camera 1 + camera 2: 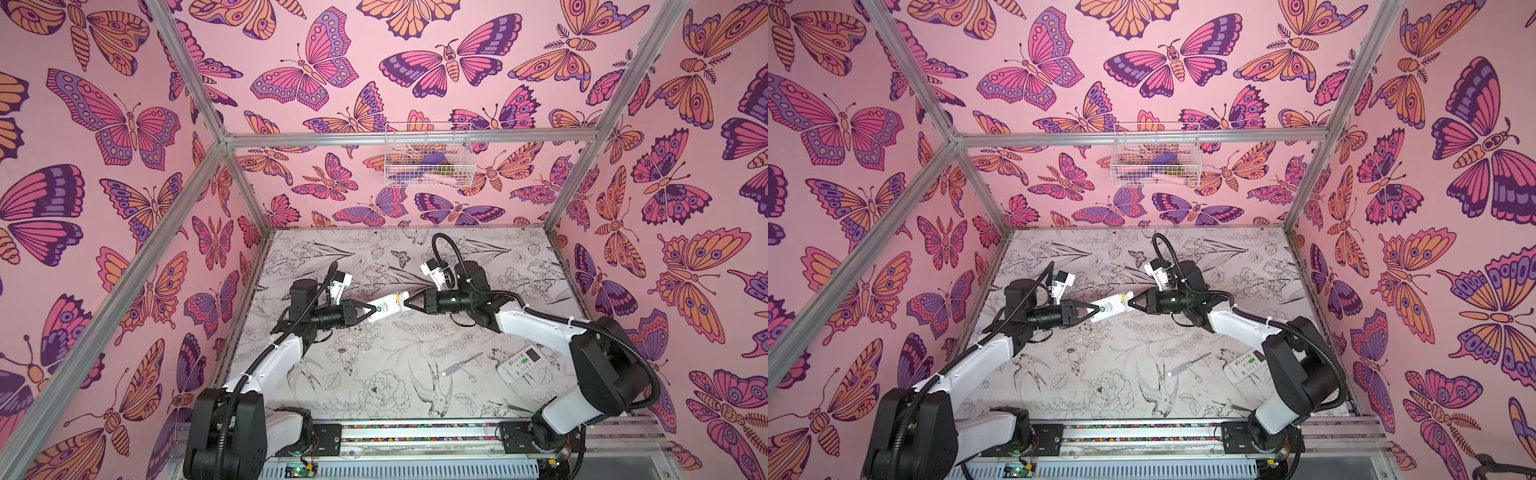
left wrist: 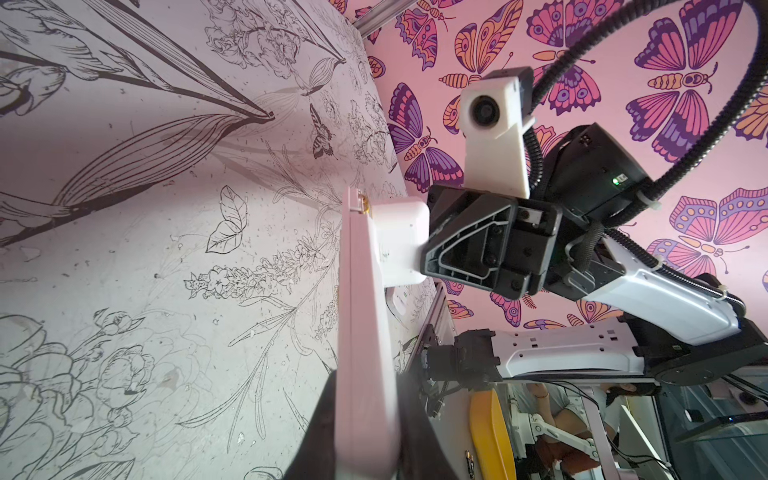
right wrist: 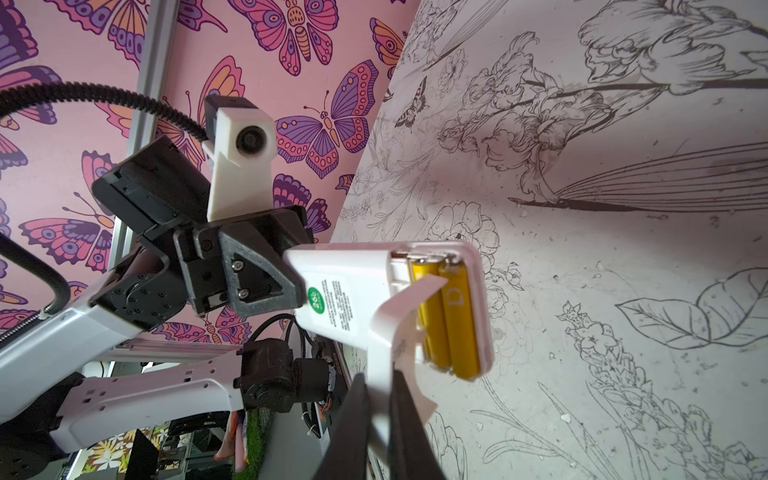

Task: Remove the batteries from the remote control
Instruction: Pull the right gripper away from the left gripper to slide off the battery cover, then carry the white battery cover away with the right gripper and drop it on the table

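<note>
A white remote control [image 1: 386,309] is held off the table between both arms. My left gripper [image 1: 370,311] is shut on its label end, also seen from the left wrist as the remote control [image 2: 365,332] between dark fingers. My right gripper [image 3: 380,382] is shut on the white battery cover [image 3: 390,332], which stands lifted away from the compartment. Two yellow batteries [image 3: 446,316] lie side by side in the open compartment. In both top views the right gripper [image 1: 1133,301] meets the remote control's [image 1: 1111,308] other end.
A second white remote [image 1: 519,362] with green buttons and a clear-handled screwdriver [image 1: 461,363] lie on the table at the front right. A wire basket [image 1: 428,156] hangs on the back wall. Pink walls close in three sides.
</note>
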`<state>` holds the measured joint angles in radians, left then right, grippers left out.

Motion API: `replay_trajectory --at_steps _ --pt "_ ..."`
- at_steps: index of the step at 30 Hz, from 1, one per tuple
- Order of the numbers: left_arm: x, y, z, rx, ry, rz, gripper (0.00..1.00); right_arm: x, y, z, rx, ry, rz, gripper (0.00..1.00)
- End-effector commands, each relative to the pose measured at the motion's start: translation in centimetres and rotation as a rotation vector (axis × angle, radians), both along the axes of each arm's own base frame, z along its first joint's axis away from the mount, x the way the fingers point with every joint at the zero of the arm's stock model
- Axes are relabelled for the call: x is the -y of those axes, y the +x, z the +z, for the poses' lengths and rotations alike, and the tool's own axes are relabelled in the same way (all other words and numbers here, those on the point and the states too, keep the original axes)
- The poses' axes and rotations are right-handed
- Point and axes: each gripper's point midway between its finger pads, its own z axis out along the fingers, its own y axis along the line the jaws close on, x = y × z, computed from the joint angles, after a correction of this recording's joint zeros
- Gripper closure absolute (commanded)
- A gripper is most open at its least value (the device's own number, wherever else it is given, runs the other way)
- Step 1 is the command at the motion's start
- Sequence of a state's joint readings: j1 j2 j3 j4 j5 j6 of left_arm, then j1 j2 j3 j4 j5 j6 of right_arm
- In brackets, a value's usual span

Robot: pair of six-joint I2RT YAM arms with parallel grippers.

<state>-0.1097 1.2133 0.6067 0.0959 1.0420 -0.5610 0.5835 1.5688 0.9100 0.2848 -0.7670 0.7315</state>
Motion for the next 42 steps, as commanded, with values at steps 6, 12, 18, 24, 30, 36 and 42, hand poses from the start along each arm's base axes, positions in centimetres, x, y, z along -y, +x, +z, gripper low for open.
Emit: replay_trajectory --at_steps 6,12,18,24,30,36,42 --pt "-0.2 0.2 0.2 0.021 0.000 -0.006 1.00 1.2 -1.1 3.4 0.080 0.014 -0.019 0.89" --pt "-0.3 0.3 0.2 0.022 0.000 -0.004 1.00 3.9 -1.0 3.4 0.100 -0.053 -0.088 0.90" --pt "-0.4 0.4 0.2 0.024 0.002 0.003 1.00 6.9 -0.3 3.2 0.127 -0.137 -0.183 0.90" --pt "-0.4 0.6 0.2 0.014 0.001 0.007 1.00 10.0 0.9 1.6 0.173 -0.322 -0.286 0.90" --pt "-0.6 0.6 0.5 0.023 0.000 0.011 1.00 12.5 2.3 -0.9 0.189 -0.505 -0.360 0.90" --pt "-0.7 0.8 0.6 0.019 0.000 0.020 1.00 16.3 4.0 -3.4 0.160 -0.736 -0.462 0.89" --pt "-0.7 0.7 0.3 0.018 0.004 0.018 1.00 19.1 5.6 -5.8 0.098 -0.826 -0.509 0.89"
